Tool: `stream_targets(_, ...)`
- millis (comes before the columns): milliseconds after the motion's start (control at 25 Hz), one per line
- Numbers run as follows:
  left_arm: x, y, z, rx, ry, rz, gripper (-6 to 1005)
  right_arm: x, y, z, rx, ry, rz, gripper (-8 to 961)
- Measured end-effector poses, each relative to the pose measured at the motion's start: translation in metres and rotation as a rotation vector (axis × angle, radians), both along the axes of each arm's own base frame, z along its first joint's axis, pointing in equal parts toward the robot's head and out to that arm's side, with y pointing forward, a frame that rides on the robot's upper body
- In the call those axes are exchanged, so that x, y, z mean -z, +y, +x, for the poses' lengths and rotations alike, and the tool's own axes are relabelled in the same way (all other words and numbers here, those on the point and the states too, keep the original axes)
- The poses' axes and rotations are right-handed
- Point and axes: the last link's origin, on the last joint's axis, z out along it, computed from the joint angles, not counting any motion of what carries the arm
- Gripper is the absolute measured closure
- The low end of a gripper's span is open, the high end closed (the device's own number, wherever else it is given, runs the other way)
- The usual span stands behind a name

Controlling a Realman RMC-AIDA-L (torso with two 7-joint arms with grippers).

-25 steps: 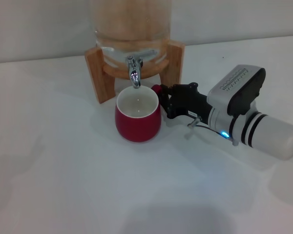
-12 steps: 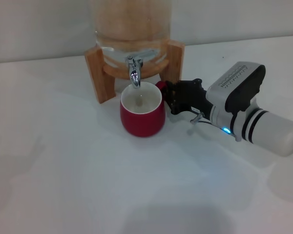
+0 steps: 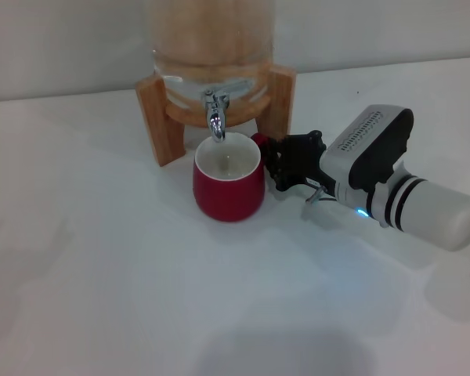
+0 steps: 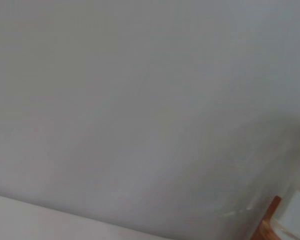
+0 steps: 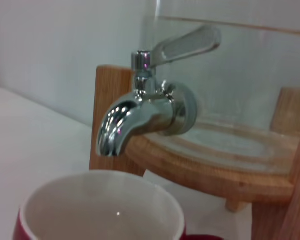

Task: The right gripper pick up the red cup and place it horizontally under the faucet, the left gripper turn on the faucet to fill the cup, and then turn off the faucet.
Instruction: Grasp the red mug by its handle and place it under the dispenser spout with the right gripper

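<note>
One red cup [image 3: 228, 188] sits under the faucet [image 3: 215, 119], handle between the right gripper [image 3: 268, 160] jaws.

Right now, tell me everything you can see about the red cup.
The red cup is a small rounded mug, glossy red outside, white inside, and looks ceramic. It stands upright on the white table, mouth up, right below the faucet spout, in front of the wooden stand. It looks empty, and no water is running. Its small red handle points toward the right gripper, whose black fingers are closed on it. Nothing else touches the cup.
</note>
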Motion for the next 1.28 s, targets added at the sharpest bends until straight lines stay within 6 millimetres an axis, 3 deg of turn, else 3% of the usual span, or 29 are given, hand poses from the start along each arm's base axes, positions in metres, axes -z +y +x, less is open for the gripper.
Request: stream_targets(1280, -0.0008, -0.0018, -0.0014, -0.006, -0.002, 0.003, 124, 0.0018, -0.0008, -0.0044, -0.038, -0.01, -0.019, 826)
